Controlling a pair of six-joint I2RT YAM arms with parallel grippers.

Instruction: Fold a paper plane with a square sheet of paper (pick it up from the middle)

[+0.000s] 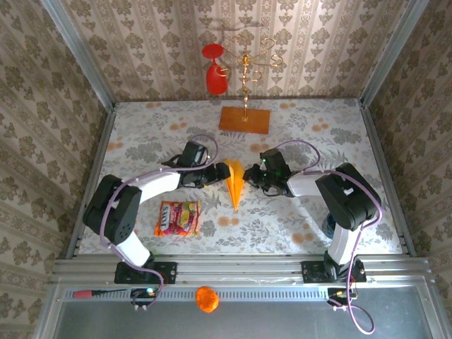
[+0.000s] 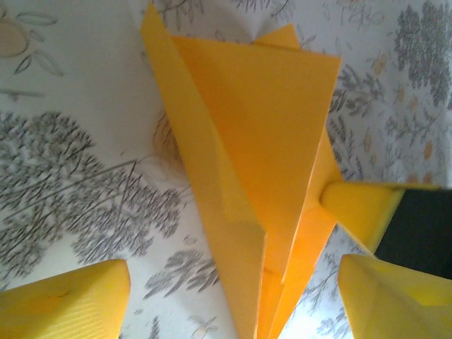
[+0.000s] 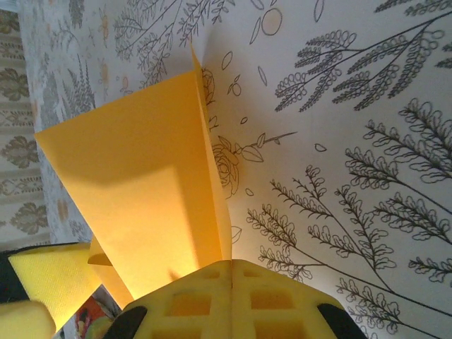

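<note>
Roughly mid-table, the plane (image 1: 234,185) lies with its sharp point toward the near edge and its wide end toward the far wall, a gripper at each side. The left gripper (image 1: 217,175) comes in from the left at the wide end. The right gripper (image 1: 253,177) meets it from the right, about level with it.

From the left wrist, the left fingers (image 2: 70,304) stand wide apart, one on either side of the paper. Bare cloth shows between each finger and the folds, so that gripper has hold of nothing. A flap of the plane stands up off the table (image 1: 134,152) there, its crease running down between the fingers.

From the right wrist, the right gripper's pads (image 3: 282,304) are pressed together with no gap. The raised yellow flap runs straight into the seam between them. It looks pinched there, though the very edge is hidden by the pads. The left wrist view shows that closed tip touching the plane's right edge.

Left of the plane and nearer the arms' bases, a packet (image 1: 178,217) lies flat, well apart from the paper. At the far side a brown board (image 1: 244,120) carries a gold stand (image 1: 245,78), with a red glass (image 1: 214,70) hanging upside down from it.
</note>
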